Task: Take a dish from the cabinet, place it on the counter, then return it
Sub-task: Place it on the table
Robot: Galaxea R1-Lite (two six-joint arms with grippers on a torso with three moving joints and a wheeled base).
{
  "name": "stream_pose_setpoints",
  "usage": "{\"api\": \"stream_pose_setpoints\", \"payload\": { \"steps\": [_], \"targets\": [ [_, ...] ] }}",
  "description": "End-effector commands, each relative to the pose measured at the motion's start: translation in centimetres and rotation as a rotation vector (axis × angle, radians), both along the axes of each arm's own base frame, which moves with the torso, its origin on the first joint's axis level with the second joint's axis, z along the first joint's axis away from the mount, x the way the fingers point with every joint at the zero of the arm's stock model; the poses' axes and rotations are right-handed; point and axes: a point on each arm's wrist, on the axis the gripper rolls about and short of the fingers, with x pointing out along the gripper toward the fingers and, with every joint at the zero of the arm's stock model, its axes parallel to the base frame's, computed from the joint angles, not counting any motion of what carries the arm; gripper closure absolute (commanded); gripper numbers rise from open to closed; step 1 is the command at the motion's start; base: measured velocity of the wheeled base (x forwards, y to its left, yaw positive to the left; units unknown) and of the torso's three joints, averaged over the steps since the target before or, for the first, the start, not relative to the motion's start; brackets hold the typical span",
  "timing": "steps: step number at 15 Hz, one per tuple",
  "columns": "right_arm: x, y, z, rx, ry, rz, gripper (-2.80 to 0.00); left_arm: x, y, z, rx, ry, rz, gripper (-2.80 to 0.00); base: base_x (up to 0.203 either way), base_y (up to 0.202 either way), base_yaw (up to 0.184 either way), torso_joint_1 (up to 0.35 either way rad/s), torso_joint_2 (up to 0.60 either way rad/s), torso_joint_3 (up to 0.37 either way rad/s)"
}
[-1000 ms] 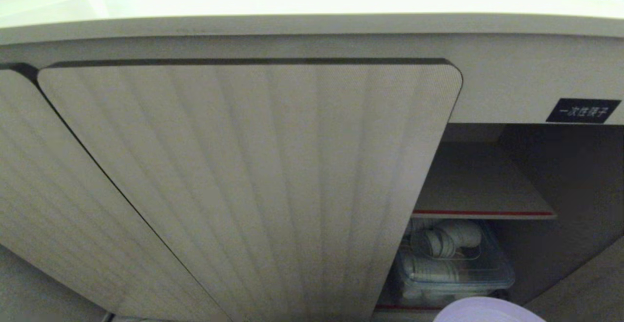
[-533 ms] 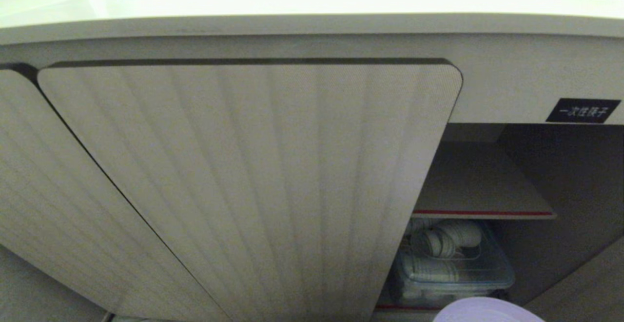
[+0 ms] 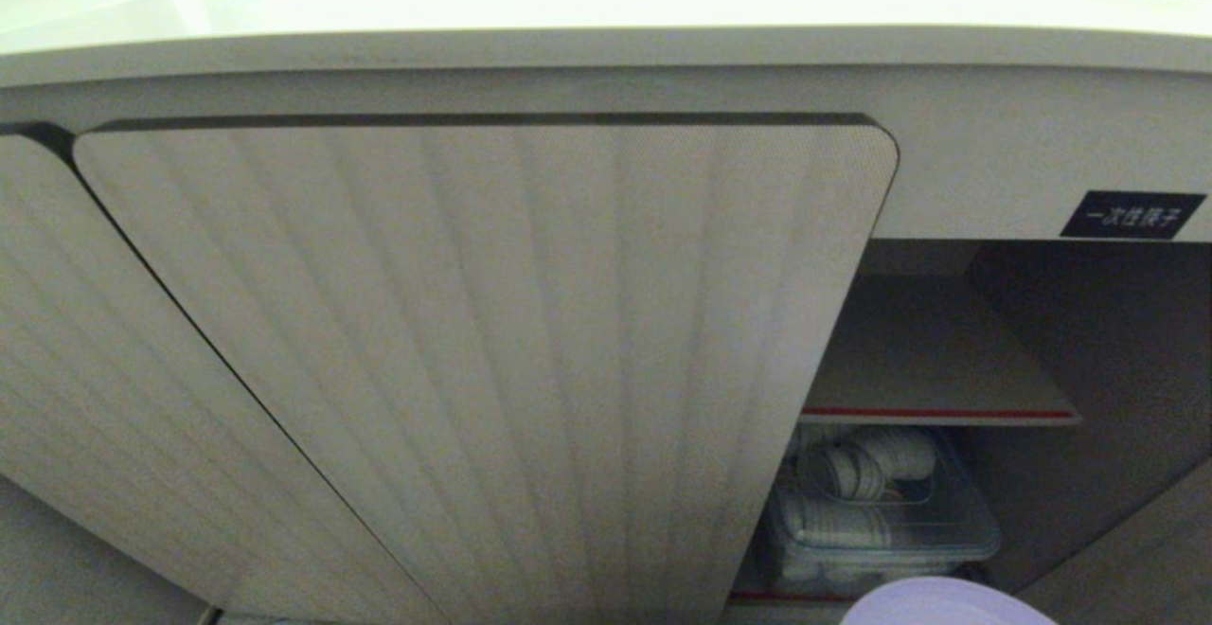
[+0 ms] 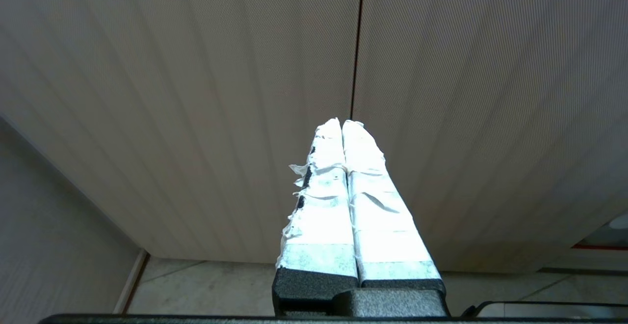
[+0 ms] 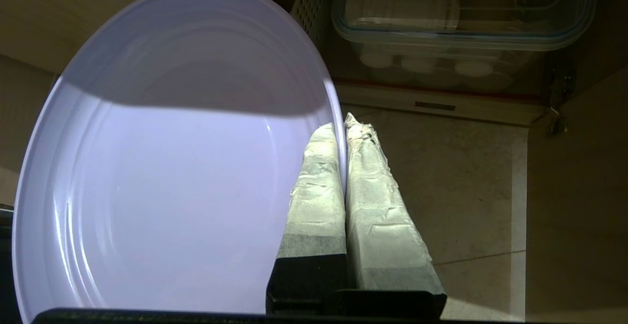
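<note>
The pale lavender dish [image 5: 167, 167] stands on edge in my right gripper [image 5: 342, 123], whose taped fingers are shut on its rim. It hangs over the tiled floor just outside the open cabinet [image 3: 947, 350]. Only the dish's top edge [image 3: 947, 606] shows in the head view, at the bottom right; the right gripper is out of that view. The cream counter [image 3: 568, 0] runs across the top, above the ribbed doors [image 3: 492, 350]. My left gripper [image 4: 342, 123] is shut on nothing, parked facing the seam between two closed doors.
Inside the cabinet, a clear lidded container [image 5: 461, 14] of white items sits under the red-edged shelf [image 3: 937, 414], with a white slotted basket [image 5: 309, 0] beside it. An open door panel [image 5: 579, 191] stands to one side. A black label [image 3: 1131, 216] marks the cabinet front.
</note>
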Motion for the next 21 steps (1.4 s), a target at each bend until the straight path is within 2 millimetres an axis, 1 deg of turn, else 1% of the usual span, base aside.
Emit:
{"api": "stream_pose_setpoints", "payload": {
  "steps": [1,7,11,21],
  "targets": [
    [0.02,0.01,0.01,0.001,0.0,0.0,0.0,0.0,0.0,0.0,-0.001,0.0,0.0,0.0,0.0,0.0,0.0,0.0,0.0,0.0],
    [0.05,0.03,0.04,0.003,-0.002,0.001,0.0,0.0,0.0,0.0,-0.001,0.0,0.0,0.0,0.0,0.0,0.0,0.0,0.0,0.0],
    [0.04,0.02,0.05,0.003,-0.003,0.001,0.0,0.0,0.0,0.0,-0.001,0.0,0.0,0.0,0.0,0.0,0.0,0.049,-0.21,-0.227],
    [0.02,0.08,0.05,0.018,0.003,0.022,0.0,0.0,0.0,0.0,-0.001,0.0,0.0,0.0,0.0,0.0,0.0,0.178,-0.49,-0.289]
  ]
}}
